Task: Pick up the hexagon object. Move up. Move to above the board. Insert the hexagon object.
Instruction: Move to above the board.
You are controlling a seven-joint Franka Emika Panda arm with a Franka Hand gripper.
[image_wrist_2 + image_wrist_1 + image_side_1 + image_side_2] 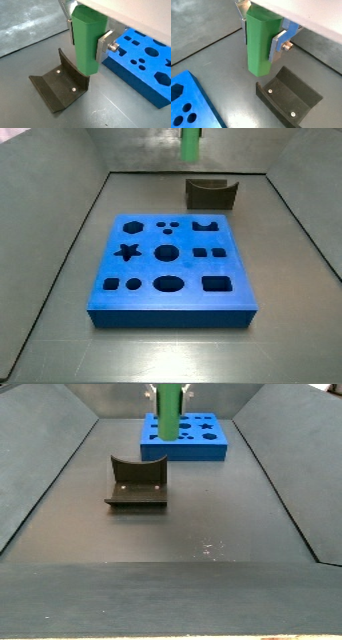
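My gripper (261,36) is shut on the hexagon object (261,47), a bright green upright prism, with a silver finger (278,46) pressed on each side. The same grip shows in a wrist view (87,40) around the hexagon object (87,50). Its lower end hangs free above the grey floor, beside the dark U-shaped block (291,97). The blue board (167,258) with dark cut-out holes lies flat, apart from the rod. In both side views the hexagon object (191,143) (168,419) hangs from the upper edge, and the gripper body is mostly cut off.
The dark olive U-shaped block (210,194) (135,484) (60,85) stands on the floor with the rod between it and the board (187,436). Sloping grey walls (74,238) enclose the floor on both sides. The board's corner shows in both wrist views (188,100) (143,55).
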